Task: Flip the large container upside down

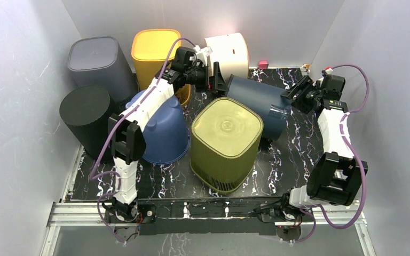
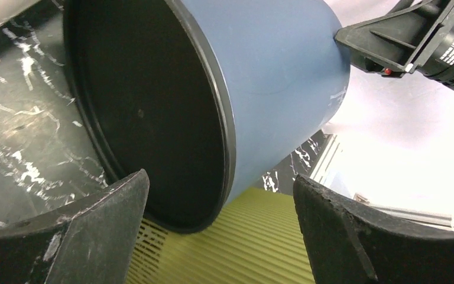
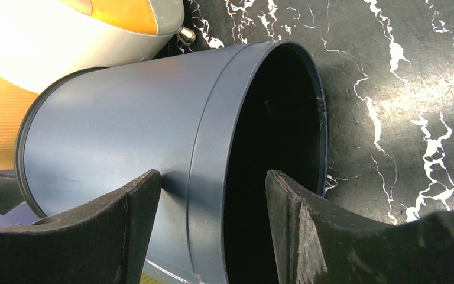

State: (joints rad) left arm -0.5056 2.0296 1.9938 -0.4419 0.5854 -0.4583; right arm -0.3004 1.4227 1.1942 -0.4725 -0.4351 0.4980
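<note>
A dark blue round container [image 1: 256, 104] lies on its side at the table's middle back, with its mouth facing right and its black base facing left. It rests against the olive ribbed container [image 1: 227, 141]. My right gripper [image 1: 294, 96] is open at the mouth. In the right wrist view [image 3: 213, 174] one finger lies against the outer wall [image 3: 112, 130] and the other sits inside the dark mouth, so the pair straddles the rim. My left gripper [image 1: 213, 80] is open and empty just off the base. The left wrist view [image 2: 220, 180] looks at the black base [image 2: 148, 112].
The olive container stands upside down in the middle and shows in the left wrist view [image 2: 242, 242]. A blue tub [image 1: 163, 128] stands upside down under my left arm. A black cylinder [image 1: 85, 114], a grey bin [image 1: 96, 61], an orange bin [image 1: 152, 50] and a white bin [image 1: 227, 53] crowd the back and left.
</note>
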